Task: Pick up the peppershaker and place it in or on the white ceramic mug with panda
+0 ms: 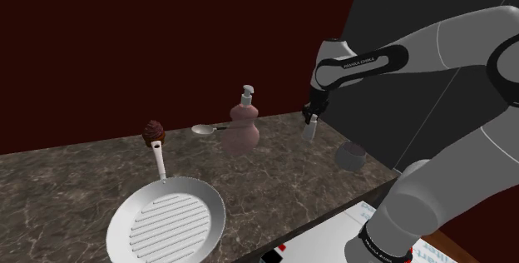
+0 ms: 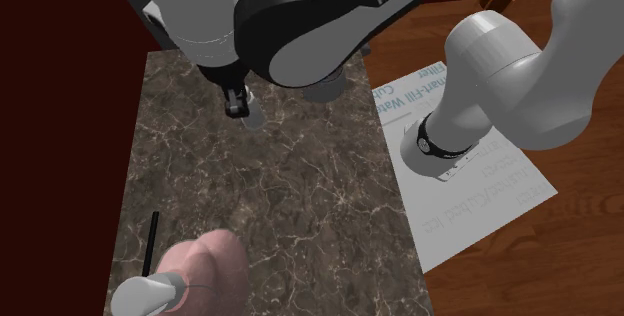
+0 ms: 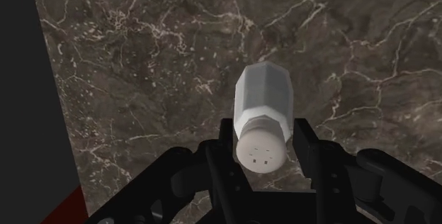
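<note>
The pepper shaker [image 3: 263, 109] is a pale grey faceted bottle whose holed cap faces the wrist camera. My black gripper [image 3: 263, 143] is shut on it near the cap, holding it above the dark marble counter [image 3: 177, 59]. In the shoulder view the gripper [image 1: 309, 122] hangs with the shaker [image 1: 308, 131] just above the counter's far right part. The mug [image 1: 350, 155], drawn dark grey here, stands nearer the counter's right edge, below and right of the shaker. From the second exterior view, the shaker [image 2: 251, 115] sticks out under the gripper [image 2: 238, 104], and the arm covers most of the mug [image 2: 325, 90].
A pink soap dispenser [image 1: 241, 125] stands left of the gripper with a spoon [image 1: 204, 129] beside it. A grey grill pan [image 1: 166, 220] lies at the front left, a small brown object [image 1: 154, 133] behind its handle. Printed paper [image 2: 470, 164] lies beyond the counter's edge.
</note>
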Robot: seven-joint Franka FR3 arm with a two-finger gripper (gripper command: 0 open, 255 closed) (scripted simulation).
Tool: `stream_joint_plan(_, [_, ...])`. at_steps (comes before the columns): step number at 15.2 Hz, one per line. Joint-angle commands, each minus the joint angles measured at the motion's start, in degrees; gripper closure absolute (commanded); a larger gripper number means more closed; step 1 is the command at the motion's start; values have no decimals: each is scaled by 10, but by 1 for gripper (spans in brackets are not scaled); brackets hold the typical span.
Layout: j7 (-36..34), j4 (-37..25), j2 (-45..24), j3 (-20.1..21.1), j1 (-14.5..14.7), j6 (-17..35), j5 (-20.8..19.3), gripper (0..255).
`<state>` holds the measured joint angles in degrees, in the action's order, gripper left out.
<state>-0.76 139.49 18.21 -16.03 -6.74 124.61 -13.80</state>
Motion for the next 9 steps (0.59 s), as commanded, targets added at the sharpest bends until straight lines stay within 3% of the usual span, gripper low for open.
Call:
stream_joint_plan(1, [1,-7,10,2,0,-18,0,255])
stream_joint_plan(9, [7,-52,31,8,2,-83,5,255])
